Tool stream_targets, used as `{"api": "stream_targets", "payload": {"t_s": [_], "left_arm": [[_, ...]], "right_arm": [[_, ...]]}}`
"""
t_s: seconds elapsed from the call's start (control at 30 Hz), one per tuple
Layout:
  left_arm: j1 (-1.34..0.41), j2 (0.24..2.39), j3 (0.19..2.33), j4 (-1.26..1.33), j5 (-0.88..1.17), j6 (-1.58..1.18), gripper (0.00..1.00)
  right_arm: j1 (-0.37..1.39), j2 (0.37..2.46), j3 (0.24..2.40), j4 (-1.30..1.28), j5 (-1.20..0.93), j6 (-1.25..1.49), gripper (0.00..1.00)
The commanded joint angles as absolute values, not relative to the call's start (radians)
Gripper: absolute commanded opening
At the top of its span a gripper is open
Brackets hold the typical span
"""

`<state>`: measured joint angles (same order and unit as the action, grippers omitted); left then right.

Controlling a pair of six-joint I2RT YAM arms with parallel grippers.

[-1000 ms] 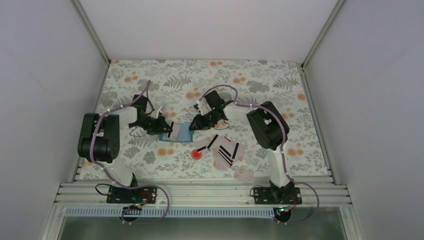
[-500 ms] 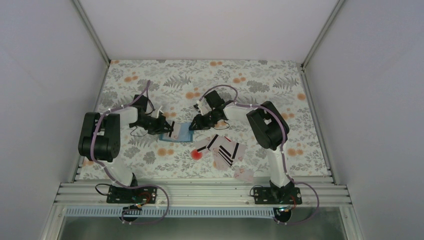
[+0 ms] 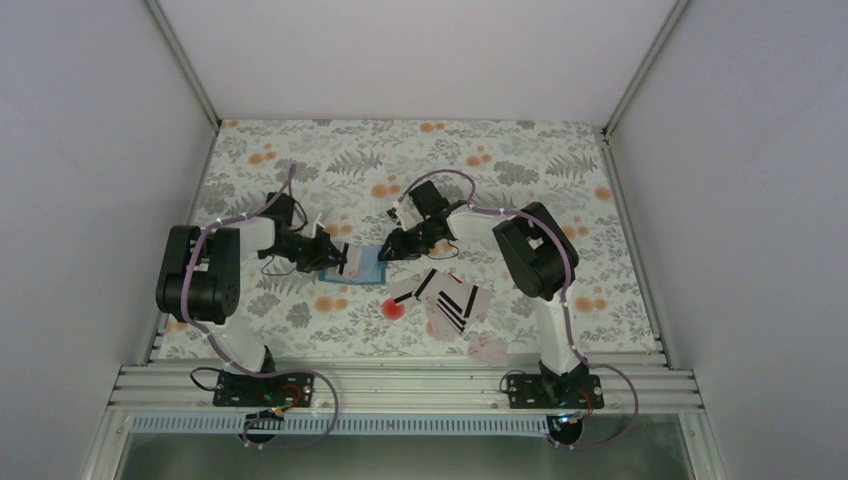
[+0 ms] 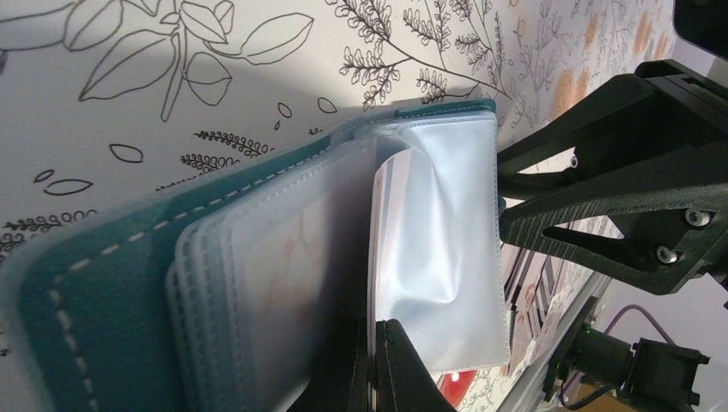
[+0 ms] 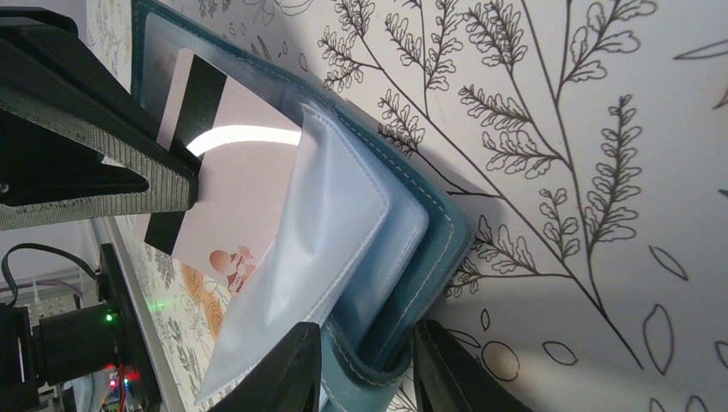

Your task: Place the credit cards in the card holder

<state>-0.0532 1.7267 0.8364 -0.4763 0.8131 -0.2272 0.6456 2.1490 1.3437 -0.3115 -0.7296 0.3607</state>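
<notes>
On the left we see the left end effector (image 3: pixel 333 257) closed on one pale credit card (image 5: pixel 227 163) with a black stripe. The card's far end is tucked under a clear sleeve (image 4: pixel 442 257) of the card holder (image 3: pixel 366 265). This blue card holder lies open on the flowered worktop (image 3: pixel 480 160), between the two arms. At its right edge the right end effector (image 5: pixel 365 348) grips the cover and the sleeves together, one finger on each side. Further right and nearer to us, the loose credit cards (image 3: pixel 452 298) lie fanned on the worktop, just beside a round red spot (image 3: pixel 393 308).
</notes>
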Motion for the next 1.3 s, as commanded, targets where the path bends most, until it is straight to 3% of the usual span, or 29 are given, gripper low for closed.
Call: {"api": "stream_targets", "payload": {"t_s": [0.0, 0.7, 1.27], "left_arm": [[-0.057, 1.734, 0.803, -0.438, 0.761, -0.28, 0.02], [-0.049, 1.653, 0.731, -0.401, 0.662, -0.362, 0.02], [-0.065, 1.581, 0.533, -0.124, 0.685, -0.615, 0.02]], "right_arm": [[0.666, 2.28, 1.276, -0.442, -0.546, 0.336, 0.29], [0.666, 2.274, 1.264, -0.437, -0.546, 0.339, 0.29], [0.666, 2.268, 1.26, -0.434, -0.551, 0.345, 0.29]]}}
